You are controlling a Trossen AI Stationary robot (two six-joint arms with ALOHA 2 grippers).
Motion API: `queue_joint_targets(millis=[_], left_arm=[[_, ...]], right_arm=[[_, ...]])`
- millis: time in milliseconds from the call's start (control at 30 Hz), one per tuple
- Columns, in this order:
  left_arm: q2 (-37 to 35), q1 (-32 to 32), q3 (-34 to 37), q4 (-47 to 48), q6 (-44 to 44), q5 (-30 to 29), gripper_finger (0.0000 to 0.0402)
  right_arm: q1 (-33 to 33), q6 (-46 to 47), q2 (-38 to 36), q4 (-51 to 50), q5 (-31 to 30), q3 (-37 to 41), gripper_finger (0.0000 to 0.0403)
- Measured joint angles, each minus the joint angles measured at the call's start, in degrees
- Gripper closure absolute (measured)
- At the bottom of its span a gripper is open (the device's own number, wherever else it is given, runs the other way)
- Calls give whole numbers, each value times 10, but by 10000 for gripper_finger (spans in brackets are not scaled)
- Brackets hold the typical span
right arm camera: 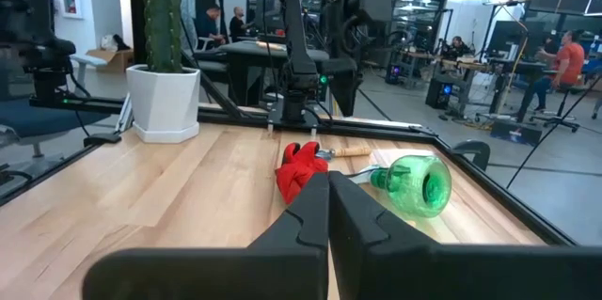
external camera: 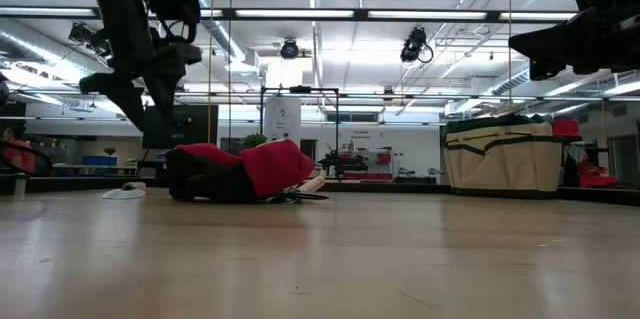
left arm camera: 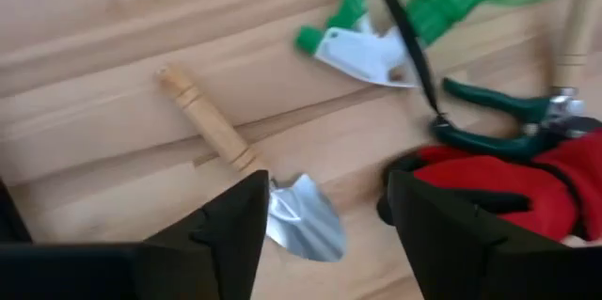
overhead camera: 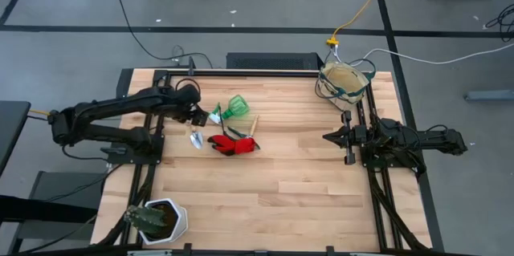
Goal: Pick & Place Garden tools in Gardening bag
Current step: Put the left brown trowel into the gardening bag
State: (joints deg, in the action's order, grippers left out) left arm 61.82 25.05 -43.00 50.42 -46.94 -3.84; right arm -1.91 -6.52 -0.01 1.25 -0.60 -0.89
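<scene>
left arm: I have my left gripper (overhead camera: 195,116) hung over the tool cluster at about 10 o'clock of the worktop (overhead camera: 273,192), because I judge the first pick is there.
left fingers: spread wide, holding nothing; both dark fingers (left arm camera: 230,229) show with a clear gap between them.
trowel: small wooden-handled trowel (left arm camera: 246,176) lies flat, its silver blade right in the gap between my fingers, handle running away from them. Not touched yet as far as I can see.
watering vessel: translucent green vessel (overhead camera: 236,107) lies on its side just past the trowel, at 12 o'clock of the cluster, white spray head toward my left gripper.
pruner: green-handled pruner (left arm camera: 503,117) sits between vessel and glove, outside the finger gap.
red glove: red glove (overhead camera: 229,144) crumpled at 6 o'clock of the cluster, partly over the pruner; a second wooden handle (overhead camera: 254,125) lies just beside it.
pot: white pot with cactus (overhead camera: 161,220) at 7 o'clock corner, well apart, not mine to move.
gardening bag: beige bag (overhead camera: 344,83) stands upright, mouth open, at 1 o'clock corner, well apart from all tools.
right arm: right gripper (overhead camera: 331,138) parked at 3 o'clock, near the bag, waiting; fingers pressed together, nothing held.
</scene>
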Motion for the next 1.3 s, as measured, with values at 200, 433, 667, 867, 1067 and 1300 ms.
queue_joint_targets(millis=[200,433,667,867,1067,1300], left_arm=[[43,19,0,0,-4,39,166],[72,35,0,1,-4,73,166],[75,40,0,4,-19,71,166],[75,40,0,5,-30,31,166],[77,41,0,7,-31,7,166],[90,41,0,10,-33,0,166]], right_arm=[[0,0,0,0,0,0,399],[0,0,0,0,0,0,399],[0,0,0,0,0,0,399],[0,0,0,0,0,0,399],[0,0,0,0,0,0,399],[0,0,0,0,0,0,399]])
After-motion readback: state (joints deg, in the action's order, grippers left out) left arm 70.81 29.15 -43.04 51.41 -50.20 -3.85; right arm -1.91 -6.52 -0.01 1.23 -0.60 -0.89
